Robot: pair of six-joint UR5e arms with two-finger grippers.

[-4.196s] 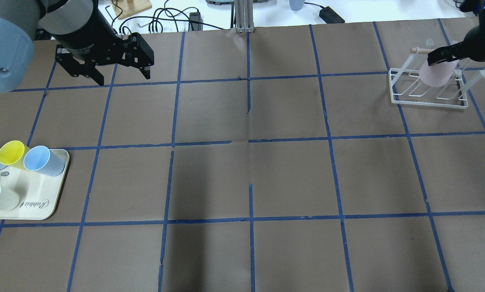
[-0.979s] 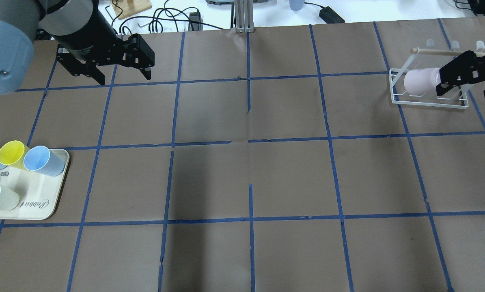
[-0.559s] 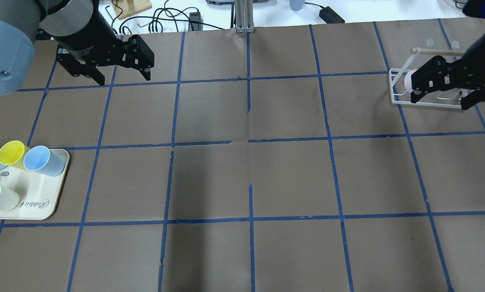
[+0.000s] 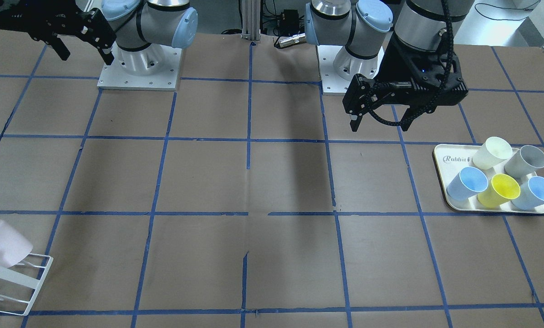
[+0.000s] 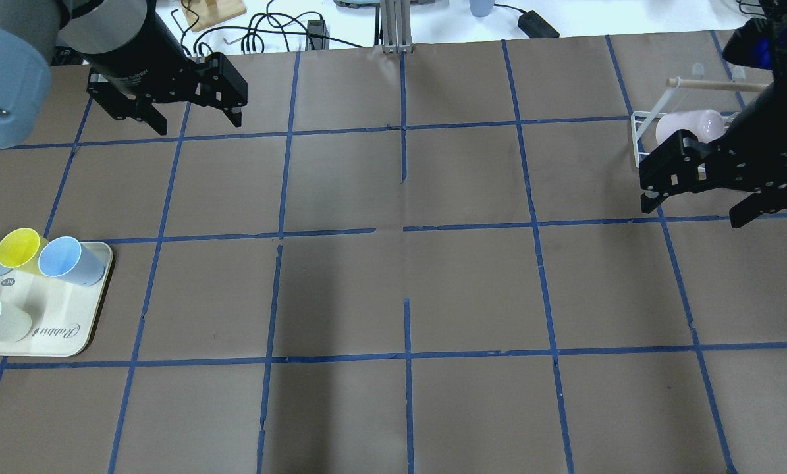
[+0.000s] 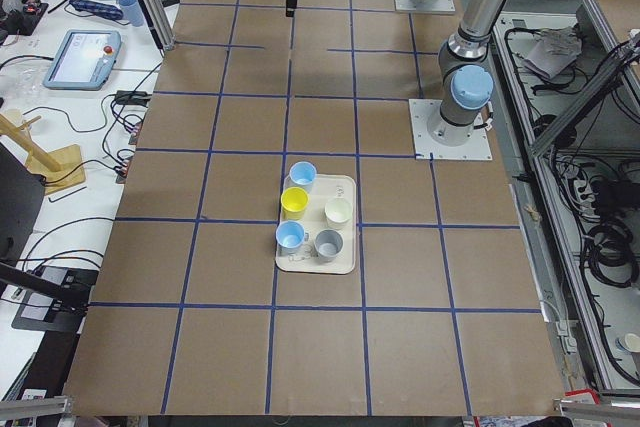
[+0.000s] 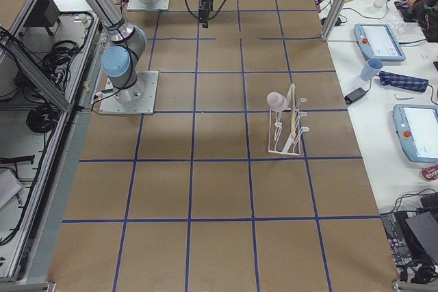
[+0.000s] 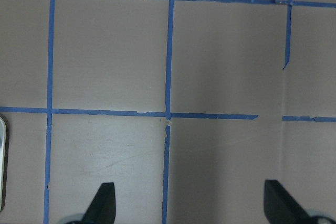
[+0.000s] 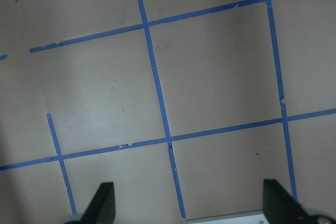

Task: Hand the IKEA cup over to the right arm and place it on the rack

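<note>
The pale pink IKEA cup (image 5: 688, 125) lies tilted on the white wire rack (image 5: 634, 135) at the far right. No gripper holds it. It also shows in the front view (image 4: 2, 247) on the rack (image 4: 38, 284), and in the right side view (image 7: 276, 100). My right gripper (image 5: 693, 212) is open and empty. It hangs above the table on the near side of the rack, apart from the cup, and hides part of the rack. My left gripper (image 5: 162, 125) is open and empty at the far left. Both wrist views show spread fingers (image 8: 102, 203) (image 9: 102, 203) over bare table.
A cream tray (image 5: 70, 329) at the near left holds several cups: two blue, a yellow, a pale yellow-cream and a grey one (image 4: 524, 160). Brown paper with blue tape lines covers the table. Cables and a power brick lie beyond the far edge.
My right gripper let go of the pink cup on the rack, then drew back toward me and away from it. The cup rests tilted on the rack. The left arm barely moved.
</note>
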